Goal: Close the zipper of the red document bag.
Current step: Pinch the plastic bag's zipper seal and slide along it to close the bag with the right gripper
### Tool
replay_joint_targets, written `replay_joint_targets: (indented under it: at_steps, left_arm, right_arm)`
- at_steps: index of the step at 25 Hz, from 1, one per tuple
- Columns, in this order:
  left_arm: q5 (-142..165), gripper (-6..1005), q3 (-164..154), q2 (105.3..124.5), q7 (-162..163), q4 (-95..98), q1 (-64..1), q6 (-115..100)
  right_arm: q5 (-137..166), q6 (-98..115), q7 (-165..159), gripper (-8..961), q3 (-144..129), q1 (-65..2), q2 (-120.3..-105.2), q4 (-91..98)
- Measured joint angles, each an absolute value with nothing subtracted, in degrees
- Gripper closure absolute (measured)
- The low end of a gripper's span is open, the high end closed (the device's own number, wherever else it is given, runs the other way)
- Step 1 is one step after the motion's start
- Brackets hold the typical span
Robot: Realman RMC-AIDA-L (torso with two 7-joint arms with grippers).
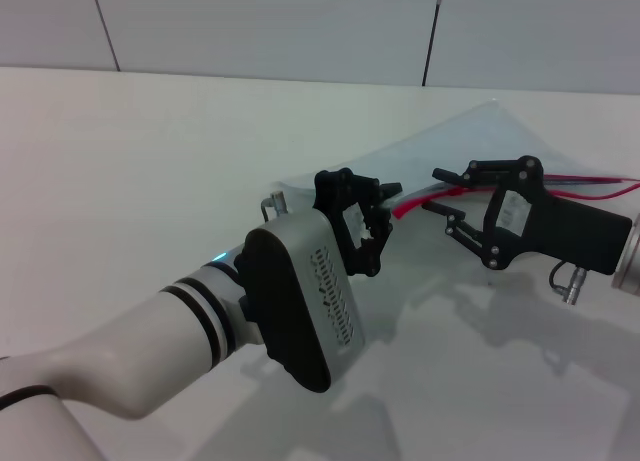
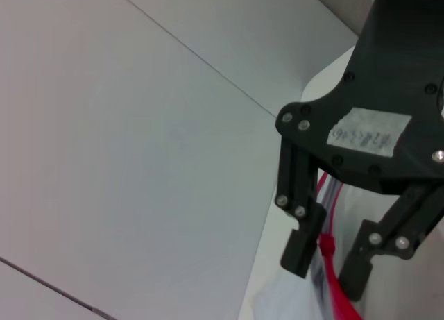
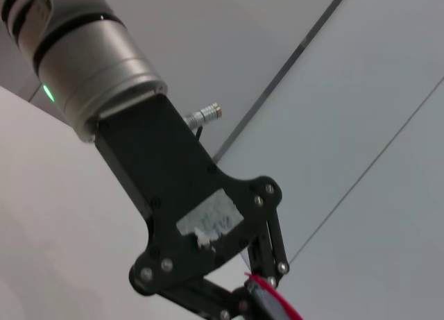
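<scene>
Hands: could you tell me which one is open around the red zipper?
The right hand, fingers spread either side of the zipper; the left hand is pinched shut on the zipper's end.

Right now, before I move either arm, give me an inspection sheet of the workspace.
Surface: white table, bare apart from the job's things.
Job's things: bag lies ahead on the right; its zipper runs along the near edge. Cannot tell how far it is closed.
Clutter: nothing seen.
Grippers: left gripper shut on the zipper's left end; right gripper open, one finger on each side of the zipper.
Cables: no loose cable seen; a silver plug sticks out at the right wrist.
Surroundings: pale panelled wall behind the table.
</scene>
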State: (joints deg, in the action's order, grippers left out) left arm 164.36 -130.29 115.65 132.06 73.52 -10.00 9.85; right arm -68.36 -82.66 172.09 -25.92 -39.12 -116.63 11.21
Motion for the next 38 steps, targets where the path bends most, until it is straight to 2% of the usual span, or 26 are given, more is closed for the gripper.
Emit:
replay_joint_targets:
  at_steps: [5, 28, 33, 38]
  left_arm:
    - [164.4, 959, -130.4, 115.58, 132.0, 73.6, -9.9, 9.9]
    - [164.4, 966, -130.3, 115.49, 132.0, 73.6, -9.8, 9.9]
    - [164.4, 968, -130.3, 115.48, 132.0, 73.5, -9.8, 10.3]
    - [164.4, 969, -130.3, 115.49, 132.0, 73.3, -9.8, 10.3]
  right_arm:
    - [-68.4, -81.7, 172.1, 751, -26.1, -39.1, -116.63, 11.3]
    - [-67.8, -82.4, 172.0, 806, -26.4, -38.1, -116.63, 12.8]
    - [-67.8, -82.4, 172.0, 864, -26.4, -38.1, -116.63, 12.8]
    - [-67.8, -82.5, 172.0, 867, -26.5, -38.1, -116.63, 12.8]
